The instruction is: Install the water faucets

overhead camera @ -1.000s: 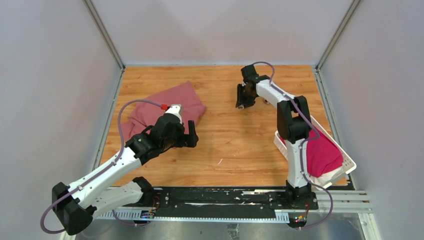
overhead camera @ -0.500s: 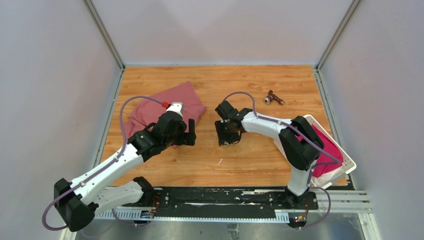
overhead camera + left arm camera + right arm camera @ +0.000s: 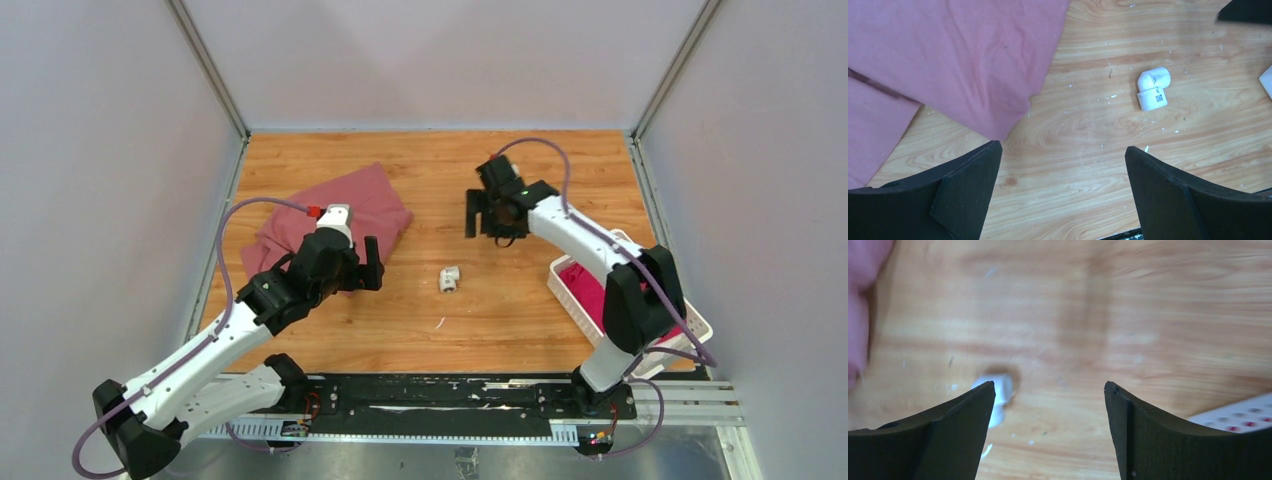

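A: What's around the cloth?
B: One pink-red cloth [image 3: 340, 205], rumpled, on the left of the table [image 3: 500, 320]. The left gripper [image 3: 1060, 150] hangs over the cloth's right edge, jaws apart, nothing in them.
A: Where's the fitting?
B: The fitting [image 3: 1153, 89] lies on bare wood right of the cloth, clear of it. White plastic elbow, small printed label on one end. Only bare wood between it and the left gripper.
A: Right side?
B: The right gripper [image 3: 1049, 385] is further right of the cloth, past the fitting, jaws spread, empty. Its wrist view is blurred and one jaw covers part of the fitting. The basket [image 3: 570, 292] is furthest from the cloth: white, red fabric [image 3: 598, 298] inside, right arm [image 3: 580, 235] crossing over it.
A: Counts?
B: One cloth, one fitting, one basket, two grippers.
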`<state>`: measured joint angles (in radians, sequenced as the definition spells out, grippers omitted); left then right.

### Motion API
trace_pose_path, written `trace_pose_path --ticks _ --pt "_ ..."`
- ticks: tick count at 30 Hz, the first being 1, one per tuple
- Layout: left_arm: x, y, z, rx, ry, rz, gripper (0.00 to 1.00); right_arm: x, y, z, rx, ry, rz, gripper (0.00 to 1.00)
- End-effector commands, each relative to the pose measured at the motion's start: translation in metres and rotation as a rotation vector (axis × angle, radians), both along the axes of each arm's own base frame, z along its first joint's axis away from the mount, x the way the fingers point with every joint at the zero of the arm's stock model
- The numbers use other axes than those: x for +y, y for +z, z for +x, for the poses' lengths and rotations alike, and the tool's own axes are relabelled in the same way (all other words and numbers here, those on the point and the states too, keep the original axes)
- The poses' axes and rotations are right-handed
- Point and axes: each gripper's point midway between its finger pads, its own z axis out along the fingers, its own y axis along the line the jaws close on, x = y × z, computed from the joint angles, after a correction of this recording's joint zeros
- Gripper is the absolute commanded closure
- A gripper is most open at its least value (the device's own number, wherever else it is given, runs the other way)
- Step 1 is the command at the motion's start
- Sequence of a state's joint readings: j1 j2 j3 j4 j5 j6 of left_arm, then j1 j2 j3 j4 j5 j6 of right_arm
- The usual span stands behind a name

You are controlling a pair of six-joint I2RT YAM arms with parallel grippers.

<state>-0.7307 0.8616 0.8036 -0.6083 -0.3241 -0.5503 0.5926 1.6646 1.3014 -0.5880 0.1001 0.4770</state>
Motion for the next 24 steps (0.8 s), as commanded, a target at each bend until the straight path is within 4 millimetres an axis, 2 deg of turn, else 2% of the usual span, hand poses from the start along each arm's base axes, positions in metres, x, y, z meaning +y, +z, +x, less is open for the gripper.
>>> trace_pose_path --ticks 1,5,9,15,24 --pt "0.01 0.002 0.001 -0.022 0.011 0.054 0.0 -0.082 0.012 0.039 -0.027 -0.32 -0.035 0.17" --pt "0.017 0.007 -0.001 -0.004 -0.012 0.134 0.0 -0.126 0.011 0.072 -0.048 -0.563 -0.031 0.19" --pt "0.01 0.007 -0.005 0.012 -0.038 0.099 0.0 -0.151 -0.011 0.097 0.004 -0.742 -0.048 0.19" --pt "0.003 0.001 -0.011 0.032 -0.058 0.054 0.0 -0.16 -0.034 0.13 0.071 -0.85 -0.048 0.19" --pt "0.006 -0.001 -0.014 0.03 -0.054 0.045 0.0 -0.174 -0.07 0.162 0.132 -0.902 -0.06 0.2"
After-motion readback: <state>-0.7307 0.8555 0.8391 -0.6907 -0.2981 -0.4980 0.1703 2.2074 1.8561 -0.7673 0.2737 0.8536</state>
